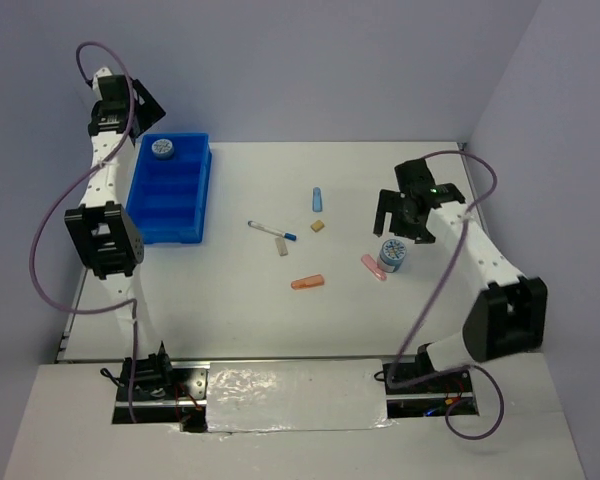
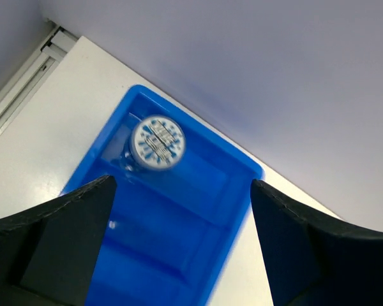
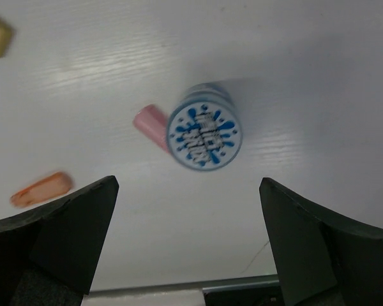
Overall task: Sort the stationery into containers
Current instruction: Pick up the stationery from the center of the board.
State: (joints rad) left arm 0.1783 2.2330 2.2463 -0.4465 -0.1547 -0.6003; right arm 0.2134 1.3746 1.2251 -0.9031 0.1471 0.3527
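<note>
The bright blue tray (image 1: 170,205) lies at the far left with one blue-white tub in its farthest compartment. My left gripper (image 1: 143,112) hovers open and empty above that end; the left wrist view shows the tub (image 2: 157,142) in the tray (image 2: 254,171) below the gripper (image 2: 182,185). The second tub stands on the table at the right, touching a pink stick (image 1: 373,267). My right gripper (image 1: 400,232) is open just above and beyond it; in its wrist view (image 3: 188,185) the tub (image 3: 205,134) is ahead of the fingertips.
On the table's middle lie a white pen with blue cap (image 1: 271,231), a light-blue stick (image 1: 318,199), a beige eraser (image 1: 318,226), a grey eraser (image 1: 282,247) and an orange stick (image 1: 307,282). Walls stand close behind and to the right.
</note>
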